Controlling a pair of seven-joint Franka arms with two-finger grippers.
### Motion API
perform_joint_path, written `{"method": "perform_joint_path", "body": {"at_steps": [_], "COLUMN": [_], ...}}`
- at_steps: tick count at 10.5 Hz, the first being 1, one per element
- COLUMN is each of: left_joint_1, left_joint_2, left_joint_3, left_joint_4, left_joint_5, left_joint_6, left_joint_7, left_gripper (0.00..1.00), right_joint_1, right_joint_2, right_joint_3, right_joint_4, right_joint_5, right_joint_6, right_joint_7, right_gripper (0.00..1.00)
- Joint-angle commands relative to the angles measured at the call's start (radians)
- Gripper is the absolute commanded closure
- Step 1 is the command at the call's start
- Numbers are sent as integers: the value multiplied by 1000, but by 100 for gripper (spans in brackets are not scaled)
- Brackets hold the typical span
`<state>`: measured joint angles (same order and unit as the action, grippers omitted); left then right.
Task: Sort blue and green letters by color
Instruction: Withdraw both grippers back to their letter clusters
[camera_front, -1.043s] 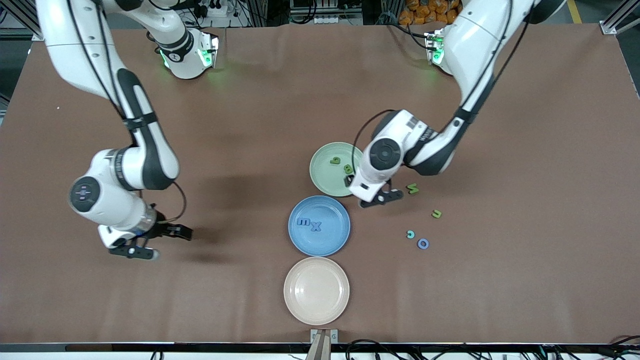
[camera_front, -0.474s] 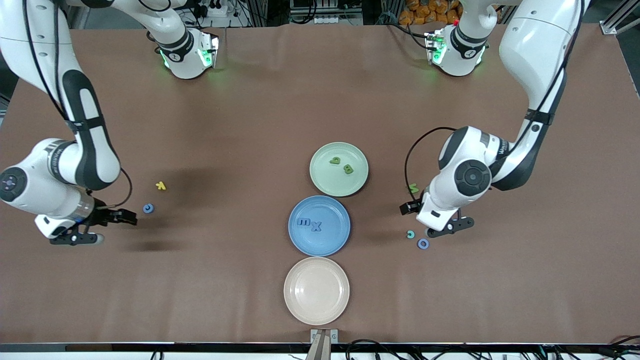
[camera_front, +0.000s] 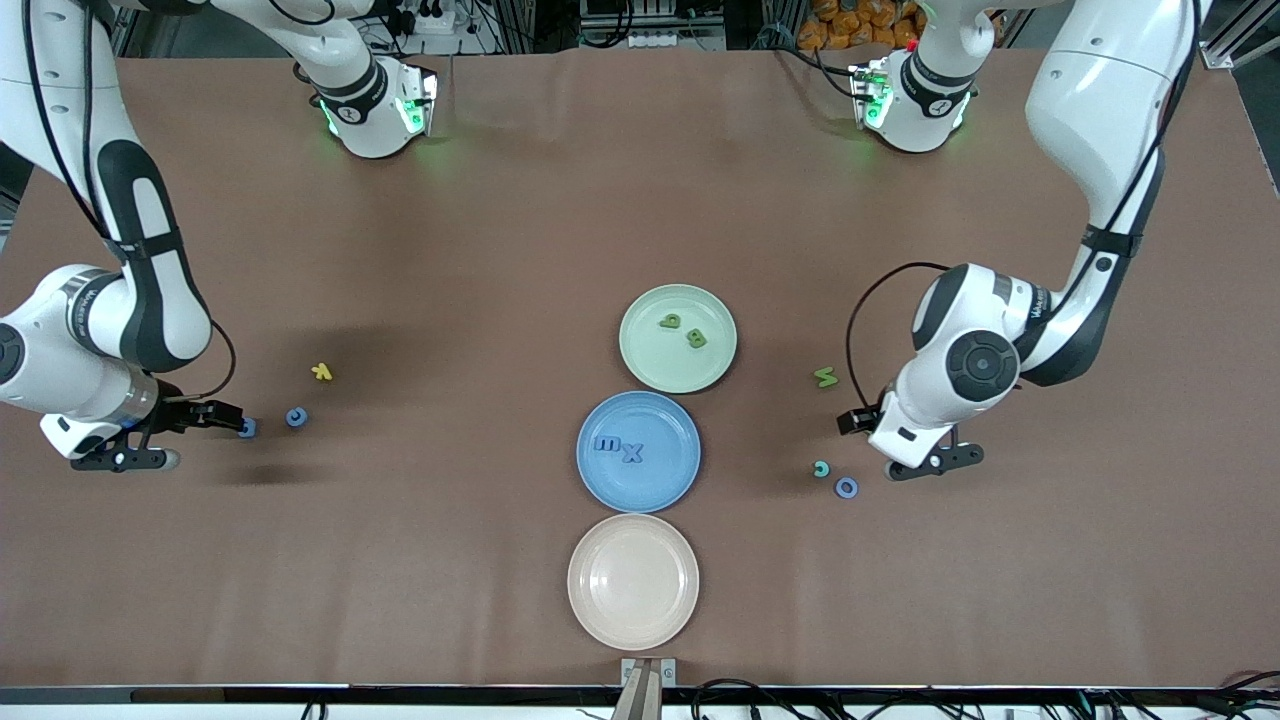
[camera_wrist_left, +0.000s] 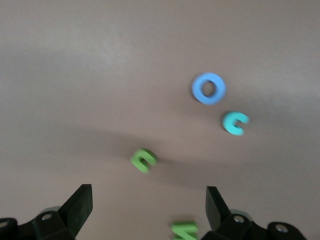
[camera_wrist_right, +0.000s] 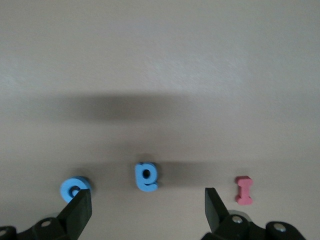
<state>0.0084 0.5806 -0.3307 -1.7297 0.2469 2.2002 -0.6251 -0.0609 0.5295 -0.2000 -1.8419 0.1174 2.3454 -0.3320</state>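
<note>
The left gripper (camera_wrist_left: 148, 194) hovers low over the worktop (camera_front: 500, 250) toward the left arm's end, its fingers (camera_wrist_left: 80, 205) spread wide with nothing between them. The green u (camera_wrist_left: 144, 160) lies flat just ahead of the gap and almost on its centre line. The green N (camera_wrist_left: 184, 231) sits close under the wrist, nearer one finger than the other. The teal c (camera_wrist_left: 235, 123) and the periwinkle O (camera_wrist_left: 208, 88) lie farther ahead, off to that same finger's side and well apart from the u. A descent a little forward should therefore bracket the u alone.

The right gripper (camera_wrist_right: 147, 196) hangs over the right arm's end, its fingers (camera_wrist_right: 80, 212) equally wide apart and empty. The blue a (camera_wrist_right: 146, 176) rests midway between them, just ahead of the tips, with its longer side running along the reach rather than across the gap. The blue c (camera_wrist_right: 75, 188) lies right at one fingertip, so it could get nudged on the way down. The pink letter (camera_wrist_right: 244, 190) lies just outside the other finger.

Each arm is plainly the nearer one to its own pair. The green plate (camera_front: 650, 375) already carries q (camera_front: 670, 321) and B (camera_front: 696, 339). The blue plate (camera_front: 660, 490) carries m (camera_front: 606, 443) and X (camera_front: 630, 454). Less than half the sorting looks done.
</note>
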Motion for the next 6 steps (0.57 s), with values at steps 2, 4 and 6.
{"method": "perform_joint_path", "body": {"at_steps": [2,4,6], "left_joint_1": [26,31,36], "left_joint_2": [-1,18,34], "left_joint_3": [-17,-17,-17], "left_joint_4": [-79,-77,-77], "left_joint_5": [39,48,97], "left_joint_6": [125,153,162], "left_joint_7": [-2,-7,97], "left_gripper": [0,0,0], "right_joint_1": [-37,-34,-25], "right_joint_2": [12,20,40], "right_joint_3": [16,17,20], "right_joint_4": [-103,-109,-108], "right_joint_5": [-1,1,37], "right_joint_6": [153,161,196], "right_joint_7": [-16,-12,-5], "right_gripper": [0,0,0]}}
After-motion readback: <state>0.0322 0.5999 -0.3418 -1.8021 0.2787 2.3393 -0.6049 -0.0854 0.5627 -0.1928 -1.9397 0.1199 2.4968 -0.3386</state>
